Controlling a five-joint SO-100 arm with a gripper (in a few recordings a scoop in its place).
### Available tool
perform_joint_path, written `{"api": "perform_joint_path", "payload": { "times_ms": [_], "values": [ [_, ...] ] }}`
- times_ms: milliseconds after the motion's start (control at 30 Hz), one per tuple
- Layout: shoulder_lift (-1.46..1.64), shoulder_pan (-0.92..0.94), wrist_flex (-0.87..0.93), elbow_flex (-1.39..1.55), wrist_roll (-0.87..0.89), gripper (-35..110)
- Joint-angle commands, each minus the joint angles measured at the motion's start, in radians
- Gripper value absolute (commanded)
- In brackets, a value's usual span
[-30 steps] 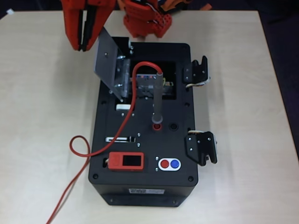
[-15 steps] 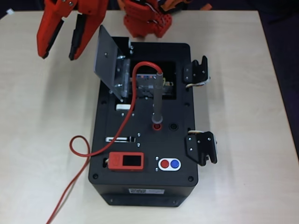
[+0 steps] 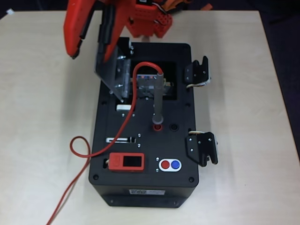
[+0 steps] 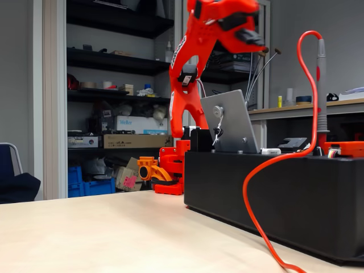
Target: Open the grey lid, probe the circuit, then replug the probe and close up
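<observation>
Overhead view. The grey lid stands raised on its hinge at the upper left of the black box, so the opening step reads as done. The recess beneath is uncovered and the circuit shows inside it. The probe stands upright with its lower end seated in the red socket; its red cable arcs over the recess, runs down across the box top and trails off the left side onto the table. With the probe plugged in and the lid up, closing the lid is judged to be outstanding; whether probing has been carried out cannot be read from this layout. The gripper is above the lid's upper edge, fingers spread, holding nothing; one finger hangs left of the lid and the other overlaps its top edge.

Fixed view. The lid leans back at a steep tilt, knob side facing the camera. The arm rises from its base behind the box and bends forward, placing the gripper higher than the lid, apart from it. The probe stands vertical at the right.
</observation>
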Motion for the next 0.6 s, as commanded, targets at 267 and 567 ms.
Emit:
{"api": "perform_joint_path", "payload": {
  "times_ms": [267, 567],
  "values": [
    [0.061, -0.221, -0.054, 0.213, 0.607, 17],
    [0.040, -0.273, -0.057, 0.298, 1.014, 15]
  ]
}}
